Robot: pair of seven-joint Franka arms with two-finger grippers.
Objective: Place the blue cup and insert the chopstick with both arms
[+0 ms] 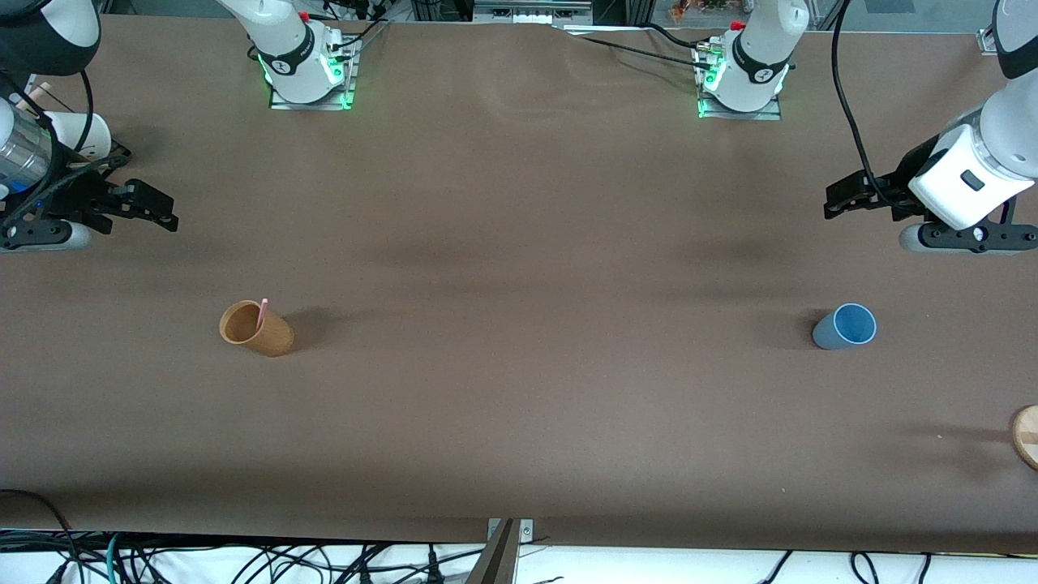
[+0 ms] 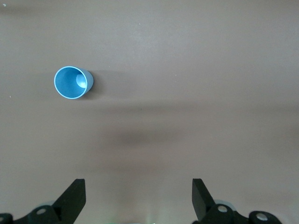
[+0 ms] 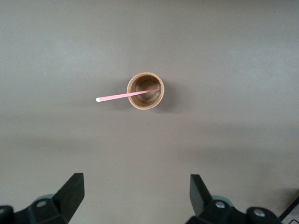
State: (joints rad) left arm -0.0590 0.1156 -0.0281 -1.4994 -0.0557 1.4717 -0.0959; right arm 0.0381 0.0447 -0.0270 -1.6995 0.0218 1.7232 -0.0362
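The blue cup [image 1: 845,326] stands upright on the table toward the left arm's end; it also shows in the left wrist view [image 2: 72,82]. The pink chopstick [image 1: 262,313] leans inside an orange-brown cup [image 1: 255,328] toward the right arm's end; the right wrist view shows both the chopstick [image 3: 122,96] and that cup [image 3: 146,91]. My left gripper [image 1: 835,203] is open and empty, up over bare table farther from the front camera than the blue cup; its own view [image 2: 138,184] shows it too. My right gripper [image 1: 162,209] is open and empty, up over bare table; its own view [image 3: 136,179] shows it too.
A white cup [image 1: 81,134] stands near the table edge at the right arm's end. A round wooden piece [image 1: 1027,435] lies at the table edge at the left arm's end, nearer to the front camera than the blue cup. The brown table [image 1: 519,389] stretches between the two cups.
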